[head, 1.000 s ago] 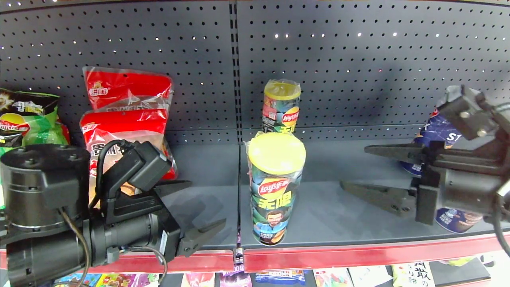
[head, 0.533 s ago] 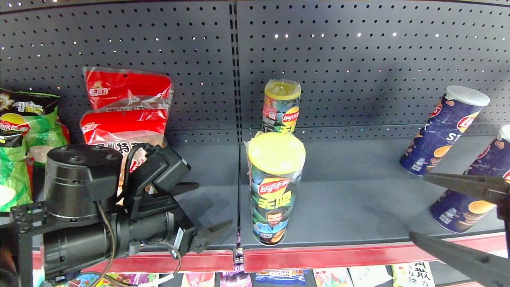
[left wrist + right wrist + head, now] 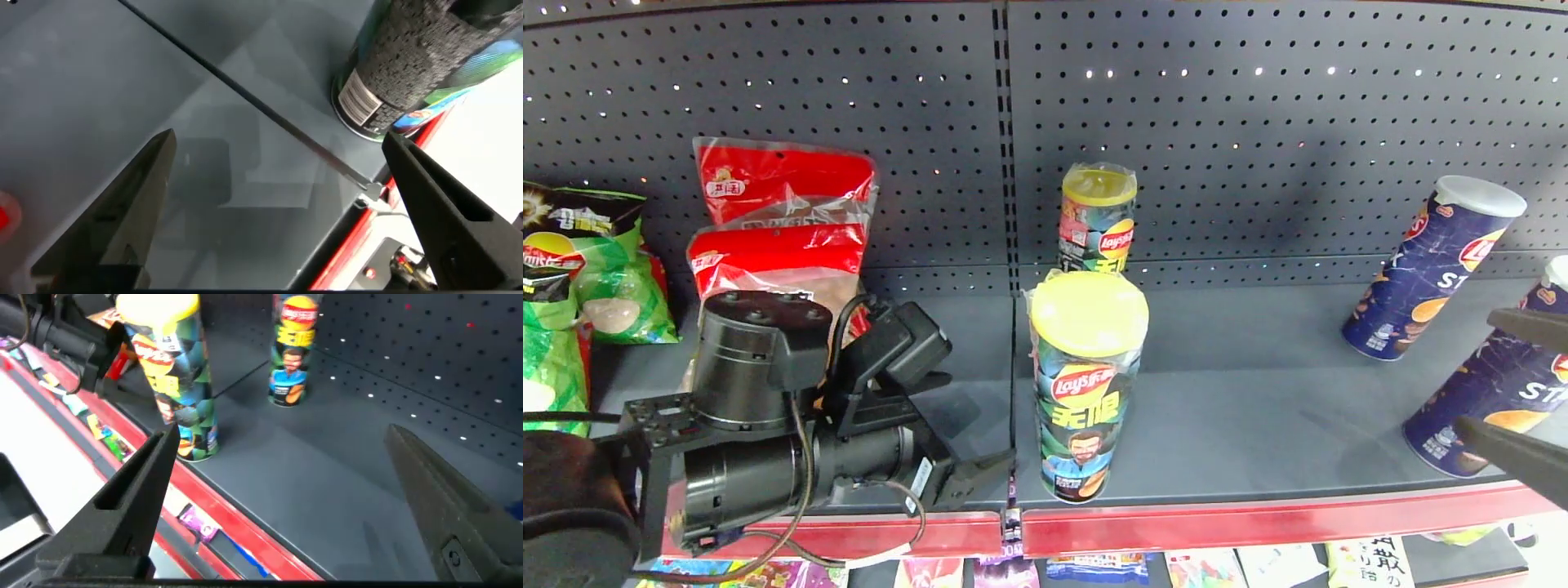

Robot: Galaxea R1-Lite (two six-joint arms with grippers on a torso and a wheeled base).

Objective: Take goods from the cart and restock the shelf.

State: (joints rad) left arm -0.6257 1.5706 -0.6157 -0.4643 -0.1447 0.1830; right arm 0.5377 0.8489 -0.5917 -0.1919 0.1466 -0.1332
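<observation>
Your left gripper point(image 3: 960, 429) hangs empty, fingers spread, just left of the yellow-lidded can point(image 3: 1086, 384) standing upright at the shelf's point(image 3: 1258, 408) near edge; your right gripper point(image 3: 1474, 369), also spread wide, sits right, by the near blue can point(image 3: 1486, 400)

The left pincer point(image 3: 972, 425), jaws apart, edges closer to the yellow-lidded can point(image 3: 1088, 384) just ahead of it, while the wide-open right pincer point(image 3: 1474, 371) pulls back, uncovering the blue cans point(image 3: 1429, 269) behind it.

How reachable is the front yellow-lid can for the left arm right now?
Probably yes. The left gripper is open beside the front can, with only bare shelf between them; the rear can sits behind, out of the way.
</observation>
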